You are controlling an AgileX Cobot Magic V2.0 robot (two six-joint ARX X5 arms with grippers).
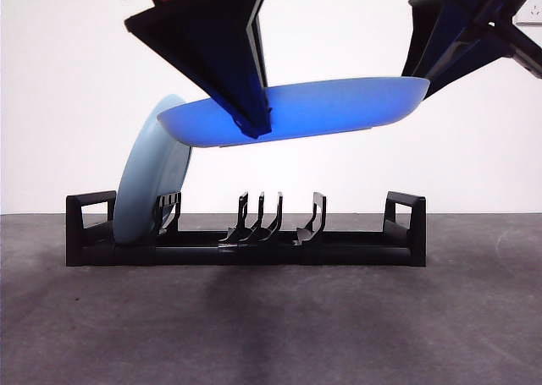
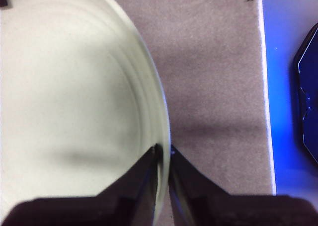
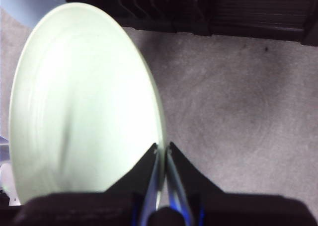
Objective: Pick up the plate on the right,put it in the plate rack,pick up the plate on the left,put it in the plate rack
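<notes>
hovering above the plate rack (image 1: pixel 246 248), a plate (image 1: pixel 305 110) is pinched at opposite rims by left gripper (image 2: pixel 164 154) and right gripper (image 3: pixel 162 149); another plate (image 1: pixel 151 182) leans in the rack's end.

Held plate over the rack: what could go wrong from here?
1. Both the left gripper and the right gripper pinch only the thin rim of the pale green plate; uneven motion could make it slip or twist.
2. It hangs flat above the rack; tilting it upright could knock the pale blue plate already leaning there.
</notes>
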